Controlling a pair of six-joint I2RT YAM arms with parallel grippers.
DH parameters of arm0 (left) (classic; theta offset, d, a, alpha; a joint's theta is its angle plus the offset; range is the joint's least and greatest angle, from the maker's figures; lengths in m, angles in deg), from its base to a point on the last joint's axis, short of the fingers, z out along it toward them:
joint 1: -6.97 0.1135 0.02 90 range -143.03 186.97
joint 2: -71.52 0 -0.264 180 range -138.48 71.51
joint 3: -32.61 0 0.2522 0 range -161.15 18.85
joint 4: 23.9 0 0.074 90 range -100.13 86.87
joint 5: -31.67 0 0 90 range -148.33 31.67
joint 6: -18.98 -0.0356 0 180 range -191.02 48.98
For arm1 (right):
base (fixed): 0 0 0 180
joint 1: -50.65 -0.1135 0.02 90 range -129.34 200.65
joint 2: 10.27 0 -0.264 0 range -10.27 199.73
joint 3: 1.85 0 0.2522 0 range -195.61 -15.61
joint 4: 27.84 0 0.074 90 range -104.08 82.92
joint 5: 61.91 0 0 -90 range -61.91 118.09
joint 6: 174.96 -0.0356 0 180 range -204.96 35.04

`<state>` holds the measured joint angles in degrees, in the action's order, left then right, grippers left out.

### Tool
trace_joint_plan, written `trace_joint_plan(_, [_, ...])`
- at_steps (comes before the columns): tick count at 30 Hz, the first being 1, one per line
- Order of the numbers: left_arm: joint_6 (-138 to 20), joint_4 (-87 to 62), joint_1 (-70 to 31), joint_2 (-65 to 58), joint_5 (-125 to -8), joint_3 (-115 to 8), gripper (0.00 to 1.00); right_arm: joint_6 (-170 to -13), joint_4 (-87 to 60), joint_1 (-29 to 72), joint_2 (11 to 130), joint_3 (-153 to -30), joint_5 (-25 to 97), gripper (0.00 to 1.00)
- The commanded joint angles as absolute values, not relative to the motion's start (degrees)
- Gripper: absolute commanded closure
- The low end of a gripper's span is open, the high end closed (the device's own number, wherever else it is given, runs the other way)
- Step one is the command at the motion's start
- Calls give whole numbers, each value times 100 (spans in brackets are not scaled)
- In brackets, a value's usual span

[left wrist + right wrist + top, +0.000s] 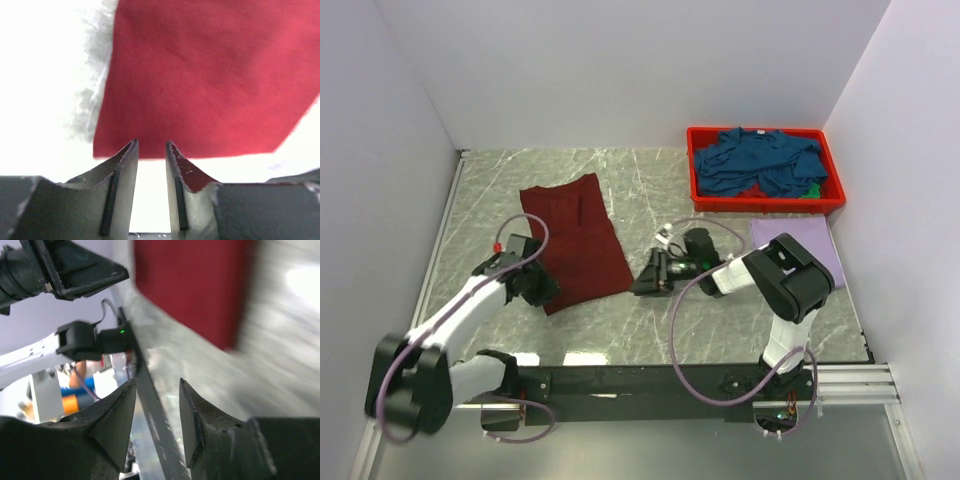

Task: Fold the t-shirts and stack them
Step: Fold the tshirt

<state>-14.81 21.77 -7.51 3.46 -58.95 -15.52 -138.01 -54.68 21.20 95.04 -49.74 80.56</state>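
Observation:
A dark maroon t-shirt [575, 240] lies flat as a long folded strip on the marble table [650, 180]. My left gripper [538, 287] sits low at the shirt's near left edge. In the left wrist view the maroon t-shirt [210, 80] fills the view just beyond the left gripper [151, 145], which is open by a narrow gap with only bare table in it. My right gripper [642, 279] hovers just right of the shirt's near right corner. In its own view the right gripper [157, 385] is open and empty, with the maroon t-shirt [195, 290] ahead.
A red bin [695, 185] at the back right holds several teal-blue t-shirts [760, 160]. A pale lavender t-shirt [810, 240] lies folded in front of the bin, partly under the right arm. Grey walls close in the table on three sides.

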Motion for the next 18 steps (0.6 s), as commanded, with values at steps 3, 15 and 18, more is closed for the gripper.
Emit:
trace_joint_plan(3, [-1293, 2818, -744, 1692, -5657, -1393, 65, -13909, -5502, 1191, 9377, -6068, 7863, 52])
trace_joint_plan(15, [-941, 2933, -744, 2001, -5489, -1253, 69, -14622, -5804, 196, 11803, -7678, 7276, 51])
trace_joint_plan(18, [-958, 2722, -753, 1896, -5622, -1138, 69, -14560, -5680, 205, 11901, -7643, 7160, 51])
